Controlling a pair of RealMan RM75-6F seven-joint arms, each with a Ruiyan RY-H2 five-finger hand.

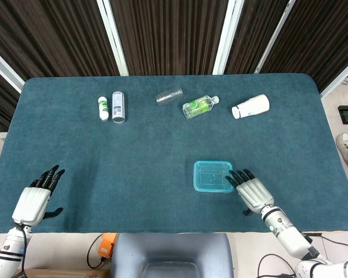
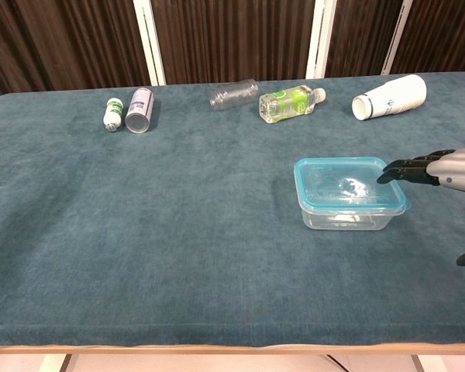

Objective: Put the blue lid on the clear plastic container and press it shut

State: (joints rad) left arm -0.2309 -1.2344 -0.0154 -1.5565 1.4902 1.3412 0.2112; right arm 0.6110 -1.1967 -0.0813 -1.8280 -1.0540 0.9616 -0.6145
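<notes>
Head view: blue lid [image 1: 212,176] is sitting flat on top of the clear plastic container [image 1: 213,189], near the front of the counter [image 1: 151,150], right of centre. The box is a rounded rectangle w/ its long axis running left-right and its opening facing up under the lid. Right robot hand [image 1: 252,191] is lying flat, palm down, fingers spread, holding nothing, fingertips at the lid's right edge; contact can't be confirmed from here. Left robot hand [image 1: 35,198] is resting open and empty, well apart at front left.

Chest view: container [image 2: 347,218] is looking thin-walled, empty, prob. very light and slippery, so it's likely sliding if pushed sideways. Lid [image 2: 349,184] is looking stiff-ish but flexy at the rim. Best pressing straight down at corners and rim, not the centre. Right robot hand [image 2: 438,170] is hovering flat at the lid's right corner, fingers extended
</notes>
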